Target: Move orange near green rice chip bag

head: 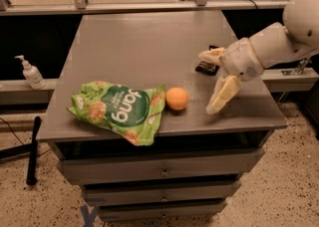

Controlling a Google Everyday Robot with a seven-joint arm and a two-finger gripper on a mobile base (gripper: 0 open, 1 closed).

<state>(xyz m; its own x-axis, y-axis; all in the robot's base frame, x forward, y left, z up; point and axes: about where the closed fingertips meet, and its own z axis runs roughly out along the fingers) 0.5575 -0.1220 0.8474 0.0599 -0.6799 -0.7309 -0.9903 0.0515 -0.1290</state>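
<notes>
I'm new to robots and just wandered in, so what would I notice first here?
The bright green rice chip bag lies crumpled at the front left of the grey table, with the small orange right beside its right edge. To the orange's right, the robot's pale pincer hangs open above the tabletop, holding nothing.

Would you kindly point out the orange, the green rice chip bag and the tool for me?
orange [177, 98]: camera view, centre of the fruit.
green rice chip bag [121, 107]: camera view, its dark green oval.
tool [207, 82]: camera view, right of the orange, midway between its open fingertips.
</notes>
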